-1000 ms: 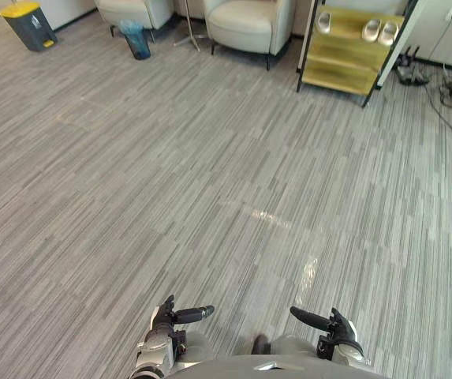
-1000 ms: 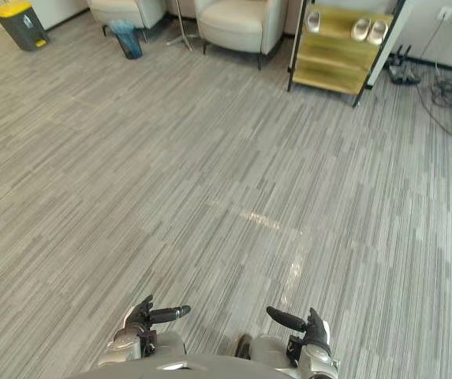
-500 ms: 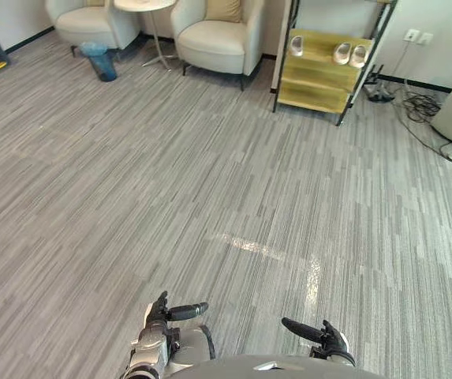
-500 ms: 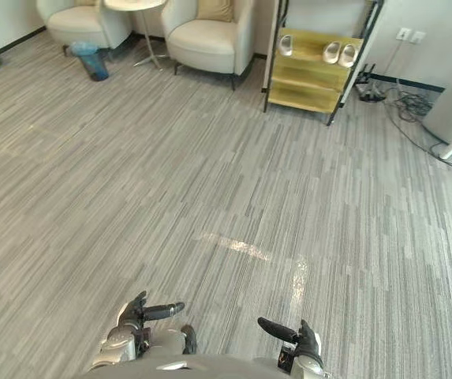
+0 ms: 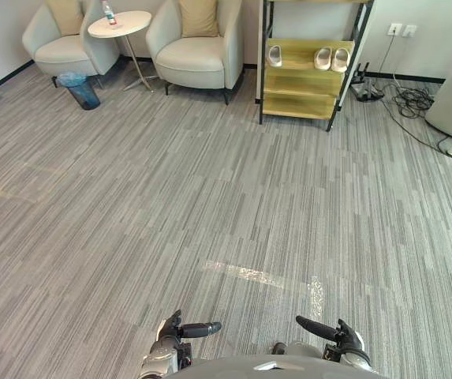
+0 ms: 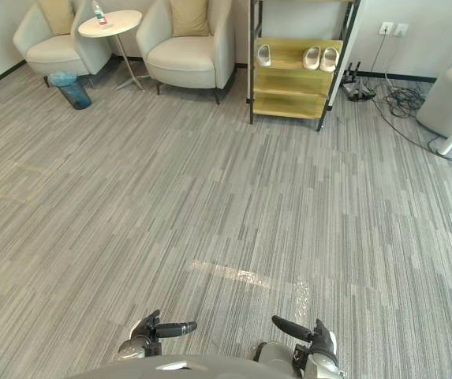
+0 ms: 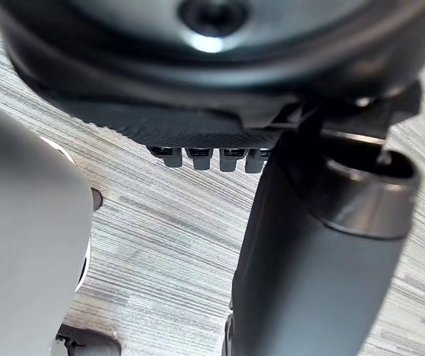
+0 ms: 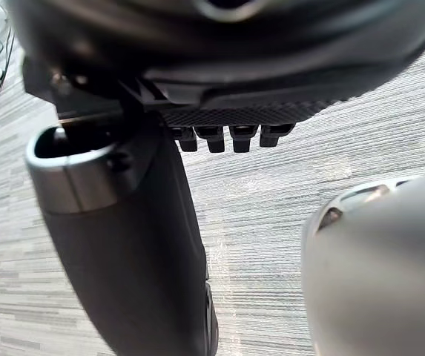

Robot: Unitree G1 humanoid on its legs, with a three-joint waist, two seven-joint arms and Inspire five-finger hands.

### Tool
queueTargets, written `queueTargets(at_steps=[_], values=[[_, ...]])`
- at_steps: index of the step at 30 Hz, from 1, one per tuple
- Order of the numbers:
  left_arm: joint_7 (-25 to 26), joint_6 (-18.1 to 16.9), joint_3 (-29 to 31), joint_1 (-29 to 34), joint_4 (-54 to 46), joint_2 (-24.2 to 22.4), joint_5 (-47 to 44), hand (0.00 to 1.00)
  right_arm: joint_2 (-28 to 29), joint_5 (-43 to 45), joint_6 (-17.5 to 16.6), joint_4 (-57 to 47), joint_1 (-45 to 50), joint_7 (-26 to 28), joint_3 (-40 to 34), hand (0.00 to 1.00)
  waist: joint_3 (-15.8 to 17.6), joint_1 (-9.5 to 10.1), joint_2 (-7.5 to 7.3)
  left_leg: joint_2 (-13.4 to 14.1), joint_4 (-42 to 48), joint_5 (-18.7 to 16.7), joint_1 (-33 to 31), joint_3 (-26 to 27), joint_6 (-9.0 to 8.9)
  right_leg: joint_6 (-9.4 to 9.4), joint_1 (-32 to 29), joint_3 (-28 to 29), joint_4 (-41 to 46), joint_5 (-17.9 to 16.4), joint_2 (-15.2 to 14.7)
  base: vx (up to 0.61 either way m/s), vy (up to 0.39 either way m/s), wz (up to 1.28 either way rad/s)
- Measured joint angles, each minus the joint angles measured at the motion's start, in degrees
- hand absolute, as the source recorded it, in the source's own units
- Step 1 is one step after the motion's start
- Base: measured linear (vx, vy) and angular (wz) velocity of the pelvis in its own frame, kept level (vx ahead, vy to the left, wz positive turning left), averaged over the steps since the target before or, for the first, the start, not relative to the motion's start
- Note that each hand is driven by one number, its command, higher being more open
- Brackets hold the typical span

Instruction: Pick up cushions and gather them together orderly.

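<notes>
Two armchairs [image 5: 194, 59] at upper left each held a tan cushion [image 5: 199, 16] beyond grey striped carpet [image 5: 210, 197]; left hand [image 5: 170, 337] and right hand [image 5: 344, 342] hung open, empty.

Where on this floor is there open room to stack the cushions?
Bare: the whole grey striped carpet from the robot up to the furniture. Crowded along the far wall: cream armchairs holding tan cushions, round white side table, blue bin, yellow wooden shelf, black cables at right.
</notes>
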Motion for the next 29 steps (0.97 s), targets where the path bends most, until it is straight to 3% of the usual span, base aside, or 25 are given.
queueTargets(at_steps=[1, 3, 4, 6, 7, 8, 9, 11, 12, 15, 18, 29], values=[[0.28, 0.02, 1.4, 0.33, -1.38, 0.15, -0.01, 1.0, 0.68, 0.18, 0.0, -0.32, 0.19, -0.13, 0.31, 1.0, 0.66, 0.23, -0.9, 1.84, 12.07, 0.07, -5.5, -0.54, 0.14, -0.13, 2.03, -0.47, -1.89, -0.05, 0.13, 0.11, -0.111, 0.21], [0.43, -0.02, 2.58, 0.47, -2.43, -0.22, -0.11, 1.0, 0.7, 0.66, 0.16, -0.39, 0.23, -0.21, 0.95, 1.0, 0.86, 0.46, -0.31, 3.84, 20.05, -3.04, -9.55, -0.48, 0.69, -0.56, 3.89, -0.63, -2.91, -0.32, 0.69, 0.09, -0.025, 0.01], [0.41, -0.05, 2.76, 0.44, -2.51, -0.5, -0.03, 1.0, 0.86, 0.96, 0.22, -0.47, 0.19, -0.23, 1.63, 1.0, 0.89, 0.52, -0.11, 3.25, 18.07, -6.25, -11.18, -0.14, 0.58, -0.44, 5.42, -0.26, -3.78, -0.27, 0.68, 0.12, 0.081, -0.19], [0.1, -0.04, 2.43, 0.39, -2.68, -0.42, 0.08, 1.0, 0.89, 0.94, 0.28, -0.78, 0.21, -0.12, 2.25, 1.0, 0.97, 0.57, -0.29, 0.79, 10.42, -6.75, -11.93, -0.8, 0.5, 0.17, 5.67, 0.96, -3.73, -0.42, 0.14, 0.12, 0.156, -0.34], [0.14, -0.04, 2.39, 0.33, -2.68, -0.5, 0.08, 1.0, 0.9, 0.94, 0.31, -1.24, 0.25, -0.17, 2.24, 1.0, 1.06, 0.56, -0.12, -1.03, 4.39, -4.72, -12.31, -2.46, 1.01, 1.2, 5.6, 1.86, -3.14, -0.76, -0.05, 0.11, 0.206, -0.42], [0.23, 0.02, 2.58, 0.43, -2.64, -0.85, -0.18, 1.0, 0.38, 0.93, 0.44, -1.31, 0.45, -0.16, 2.13, 1.0, 0.96, 0.67, 0.76, -2.29, 0.73, -0.26, -12.34, -4.89, 0.5, 2.26, 5.33, 3.05, -2.7, -1.28, 0.64, 0.2, 0.251, -0.32], [0.23, -0.06, 2.29, 0.21, -2.41, 0.21, 0.12, 1.0, 1.01, 0.88, 0.48, -1.31, 0.74, -0.28, 2.71, 1.0, 0.19, 0.57, -1.07, -3.73, -0.56, -0.3, -11.22, -4.27, 0.86, 3.31, 5.53, 4.12, -3.56, -1.43, -0.66, 0.16, 0.148, -0.23], [0.19, -0.1, 2.31, 0.2, -2.45, 0.69, 0.13, 1.0, 1.8, 0.81, 0.47, -1.35, 1.04, -0.34, 2.74, 1.0, 0.21, 0.71, -1.69, -4.33, -1.43, -0.33, -10.69, -3.44, 1.22, 3.54, 5.56, 4.66, -4.02, -1.29, -1.27, 0.12, 0.081, -0.15], [0.23, 0.06, 2.31, 0.38, -2.12, 1.19, 0.27, 1.0, 2.24, 0.63, 0.54, -1.41, 1.1, -0.16, 2.96, 1.0, -0.24, 0.67, -2.69, -5.21, -2.88, -0.25, -9.76, -2.54, 1.54, 3.59, 5.63, 5.34, -4.53, -1.27, -2.01, 0.09, 0.062, -0.18], [0.16, 0.04, 1.9, 0.48, -1.82, 1.22, 1.25, 1.0, 2.22, -0.38, 0.51, -1.41, 1.18, -0.07, 3.37, 1.0, -0.48, 0.68, -2.81, -6.26, -6.0, 0.44, -7.69, -1.31, 2.17, 3.88, 6.09, 6.21, -5.56, -1.11, -2.69, 0.11, 0.063, -0.18], [0.06, 0.04, -0.07, 0.48, -1.15, 1.13, 1.55, 1.0, 1.88, -0.57, 0.52, -1.37, 1.35, -0.1, 3.12, 1.0, -0.82, 0.54, -1.94, -7.06, -9.15, 1.39, -5.43, -0.64, 2.04, 4.42, 7.4, 6.59, -7.14, -0.76, -2.65, 0.07, -0.004, -0.09], [-0.03, -0.05, -4.25, 0.41, 0.14, 1.33, 3.26, 1.0, 1.01, -1.2, 0.36, 0.21, 1.41, -0.2, 2.0, 1.0, -1.76, 0.43, -1.65, -6.43, -16.73, 4.38, -1.19, -1.05, 1.31, 3.66, 9.55, 7.25, -9.95, -0.19, -0.54, 0.04, -0.051, 0.0]])
